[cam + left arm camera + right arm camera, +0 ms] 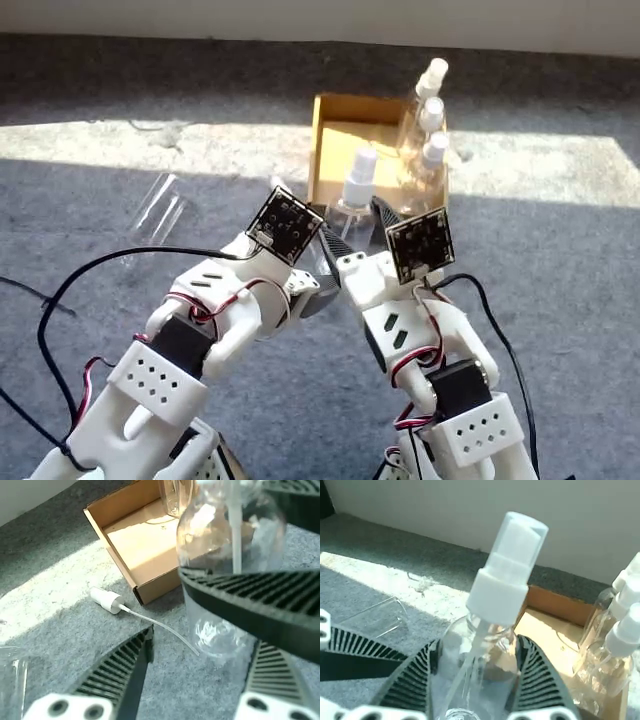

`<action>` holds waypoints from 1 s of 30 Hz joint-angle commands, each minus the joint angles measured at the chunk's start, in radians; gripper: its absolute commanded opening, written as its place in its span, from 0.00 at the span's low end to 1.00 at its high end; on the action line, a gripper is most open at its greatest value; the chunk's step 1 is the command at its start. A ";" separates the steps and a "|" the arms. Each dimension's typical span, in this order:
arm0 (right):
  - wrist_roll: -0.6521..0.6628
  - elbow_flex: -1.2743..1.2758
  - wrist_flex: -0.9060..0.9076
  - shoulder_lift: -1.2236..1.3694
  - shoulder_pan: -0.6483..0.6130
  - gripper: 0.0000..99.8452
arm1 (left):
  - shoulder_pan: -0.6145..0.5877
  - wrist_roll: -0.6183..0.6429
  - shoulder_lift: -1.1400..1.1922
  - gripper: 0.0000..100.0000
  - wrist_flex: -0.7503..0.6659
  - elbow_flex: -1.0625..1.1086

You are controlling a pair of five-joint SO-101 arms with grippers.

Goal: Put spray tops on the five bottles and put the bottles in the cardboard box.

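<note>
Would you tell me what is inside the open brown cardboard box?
Three clear plastic bottles with white spray tops stand along the box's right side; the floor beside them is bare. A gripped fourth bottle hides the near edge.

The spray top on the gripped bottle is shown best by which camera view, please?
The right wrist view: the spray top stands close and whole on the bottle. The high view shows it small; the left wrist view, mainly its dip tube.

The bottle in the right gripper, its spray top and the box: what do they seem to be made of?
The bottle looks like clear glossy plastic, perhaps glass: see-through, with bright glints. The spray top looks like smooth white opaque plastic. The box is brown matte cardboard, with a raw cut edge.
</note>
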 commanded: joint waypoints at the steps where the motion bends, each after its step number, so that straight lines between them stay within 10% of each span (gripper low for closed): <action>1: 0.109 -0.076 -0.185 0.077 0.019 0.00 | 0.024 0.005 -0.012 0.29 -0.023 0.013; 30: 0.135 -0.905 -0.825 1.498 0.156 0.00 | 0.031 0.003 -0.010 0.29 -0.083 0.180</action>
